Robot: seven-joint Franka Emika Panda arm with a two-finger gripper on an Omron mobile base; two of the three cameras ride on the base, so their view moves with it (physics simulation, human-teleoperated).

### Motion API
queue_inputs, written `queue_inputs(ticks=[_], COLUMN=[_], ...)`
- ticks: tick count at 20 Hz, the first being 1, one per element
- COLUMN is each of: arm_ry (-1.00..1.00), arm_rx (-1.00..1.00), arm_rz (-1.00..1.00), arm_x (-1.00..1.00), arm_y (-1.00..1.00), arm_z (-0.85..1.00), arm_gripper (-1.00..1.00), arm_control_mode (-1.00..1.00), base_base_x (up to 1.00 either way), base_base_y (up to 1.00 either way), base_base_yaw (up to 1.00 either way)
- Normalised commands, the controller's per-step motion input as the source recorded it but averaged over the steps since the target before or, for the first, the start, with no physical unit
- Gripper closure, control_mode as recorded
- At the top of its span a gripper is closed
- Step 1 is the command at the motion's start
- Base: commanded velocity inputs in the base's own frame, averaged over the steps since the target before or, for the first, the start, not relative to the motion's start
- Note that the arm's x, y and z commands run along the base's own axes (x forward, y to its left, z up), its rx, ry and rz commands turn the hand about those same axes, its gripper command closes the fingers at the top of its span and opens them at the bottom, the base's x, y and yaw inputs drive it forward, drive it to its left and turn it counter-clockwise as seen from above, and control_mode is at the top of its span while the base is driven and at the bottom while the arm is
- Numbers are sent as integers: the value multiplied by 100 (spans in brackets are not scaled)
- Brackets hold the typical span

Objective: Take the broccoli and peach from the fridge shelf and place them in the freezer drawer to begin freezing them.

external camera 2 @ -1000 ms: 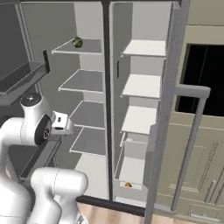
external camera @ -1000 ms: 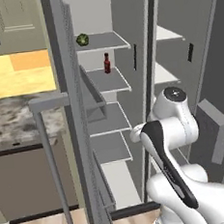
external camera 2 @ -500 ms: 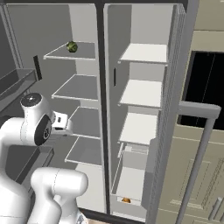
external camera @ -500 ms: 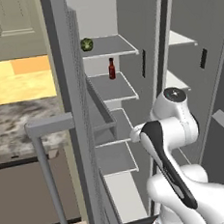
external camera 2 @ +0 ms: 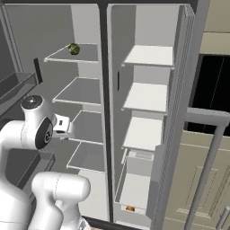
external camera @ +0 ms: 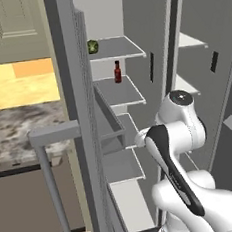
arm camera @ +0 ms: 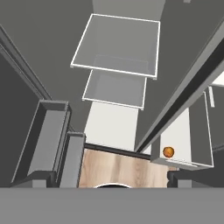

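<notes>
Your two-finger gripper (arm camera: 109, 177) is wide open with nothing between the tips, which poke up dark at the bottom corners of the hand view and point down into the open fridge.

Nearest past the tips you've got the pale wooden floor (arm camera: 118, 166), and just off toward the right tip sits the small pale grey-white open-topped freezer drawer (arm camera: 188, 135), pulled out. The little smooth orange peach (arm camera: 168, 152) is already lying in it, close to the front panel; in the right base view you can spot it as an orange speck (external camera 2: 130, 208) low down in the right-hand compartment.

Off toward the left tip are the translucent grey door bins (arm camera: 48, 131). Further out ahead of the jaws, two thin grey shelves with pale white rims (arm camera: 117, 46) are stacked one behind the other.

Well away from the gripper and way above it, the lumpy dark-green broccoli (external camera: 92, 46) is on the top grey fridge shelf (external camera: 116, 48) of the left compartment, by the left edge. One shelf below it stands a slim red sauce bottle (external camera: 117, 71).
</notes>
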Motion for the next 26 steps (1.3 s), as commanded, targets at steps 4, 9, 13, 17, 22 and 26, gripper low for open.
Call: queue_inputs(ticks=[4, 9, 13, 17, 22, 26], arm_ry=[0, 0, -22, -25, -29, -31], arm_rx=[0, 0, 0, 0, 0, 0], arm_rz=[0, 0, 0, 0, 0, 0], arm_x=[0, 0, 18, 55, 54, 54], arm_y=[0, 0, 0, 0, 0, 4], arm_z=[0, 0, 89, 100, 99, 89], arm_gripper=[-100, -100, -100, -100, -100, -100], arm_control_mode=[100, 100, -100, -100, -100, -100], base_base_x=[46, 17, 0, 0, 0, 0], base_base_y=[8, 0, 0, 0, 0, 0], base_base_yaw=[0, 2, 0, 0, 0, 0])
